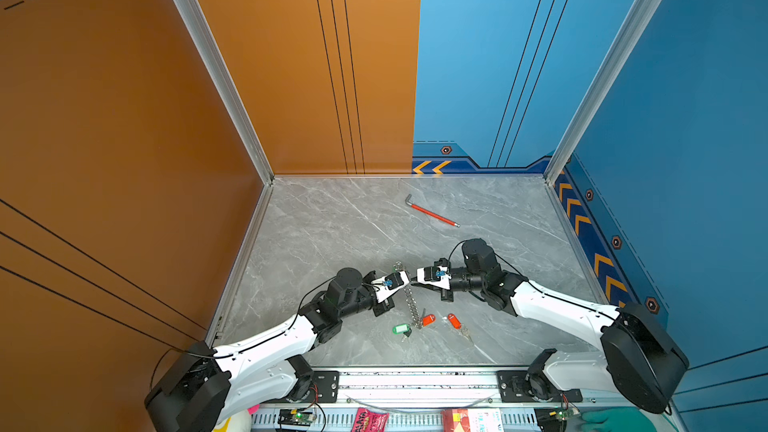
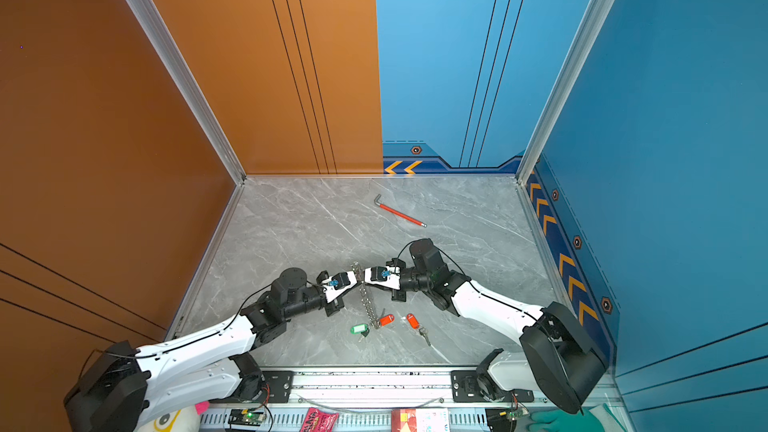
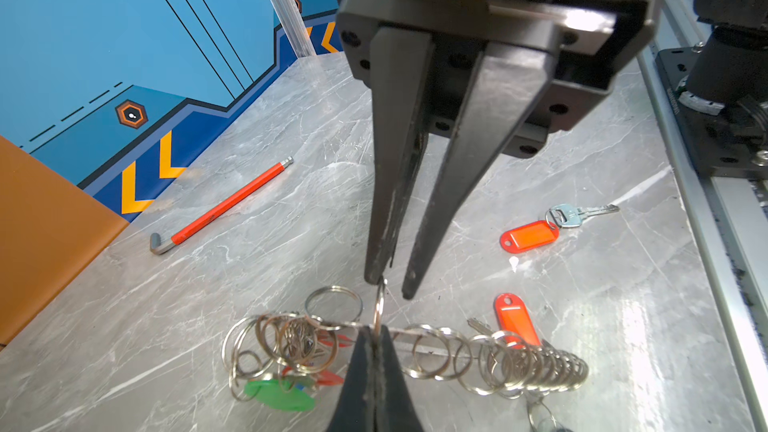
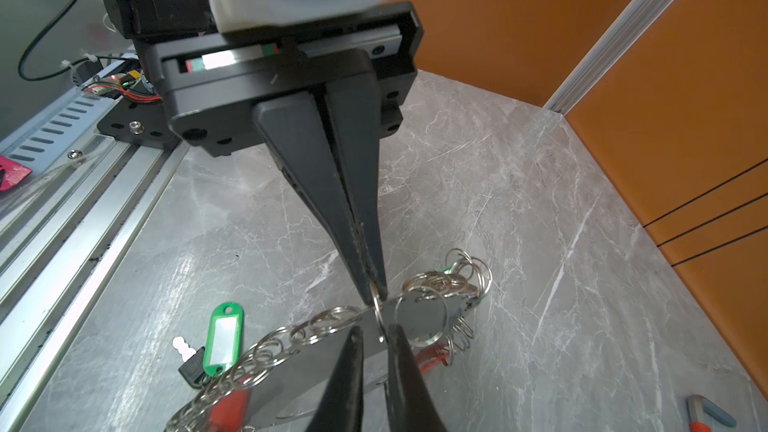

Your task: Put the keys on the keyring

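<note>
Keyring [image 3: 436,353] in left gripper [image 3: 376,332], right gripper [image 3: 391,286] — ajar

Bright, even overhead light; I see glare streaks on the desk [image 3: 648,326], soft shadows, bowed edges in both top views, close foreground perhaps blurred.

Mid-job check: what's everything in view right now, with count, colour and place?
keyring: one, grey with silver rings, table centre.
green-tagged key: one, green, left of the keyring's near end.
orange-tagged keys: two, orange, right of that end.
tags under far rings: count unclear, green and orange, partly hidden.
hex wrench: one, red-sleeved, far side of table.
table: one, grey marble.
left gripper: one, black, shut on a keyring ring.
right gripper: one, black, slightly open around that ring.
</note>
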You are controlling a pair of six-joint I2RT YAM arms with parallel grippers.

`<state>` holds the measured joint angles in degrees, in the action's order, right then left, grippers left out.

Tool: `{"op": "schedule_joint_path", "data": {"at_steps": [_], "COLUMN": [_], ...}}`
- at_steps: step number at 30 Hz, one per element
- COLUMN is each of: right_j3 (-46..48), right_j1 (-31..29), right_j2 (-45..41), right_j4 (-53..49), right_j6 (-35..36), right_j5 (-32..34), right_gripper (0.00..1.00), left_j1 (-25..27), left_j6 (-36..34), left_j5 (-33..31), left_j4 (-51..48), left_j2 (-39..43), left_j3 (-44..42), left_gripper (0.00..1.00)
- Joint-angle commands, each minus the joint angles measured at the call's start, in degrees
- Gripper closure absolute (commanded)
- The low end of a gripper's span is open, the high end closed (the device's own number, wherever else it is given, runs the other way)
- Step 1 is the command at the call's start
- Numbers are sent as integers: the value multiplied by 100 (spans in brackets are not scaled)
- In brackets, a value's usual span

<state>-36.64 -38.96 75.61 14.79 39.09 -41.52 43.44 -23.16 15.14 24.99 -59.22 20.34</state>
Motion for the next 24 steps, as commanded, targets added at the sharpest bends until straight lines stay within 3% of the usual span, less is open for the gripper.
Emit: {"op": "schedule_joint_path", "data": {"at_steps": [1, 24], "right_j3": [-159, 27], "right_j1": [-85, -382], "right_j2": [-108, -230], "right_j4": [-468, -55], "right_j6": [219, 239], "right_j5": [194, 653], "right_gripper": [86, 91], "left_j1": [133, 481], "left_j6": [-240, -629], "left_j5": [-298, -692], "left_j4": [-263, -346], "left_j2": [64, 37], "left_j3": [128, 135], "left_gripper": [100, 100]}}
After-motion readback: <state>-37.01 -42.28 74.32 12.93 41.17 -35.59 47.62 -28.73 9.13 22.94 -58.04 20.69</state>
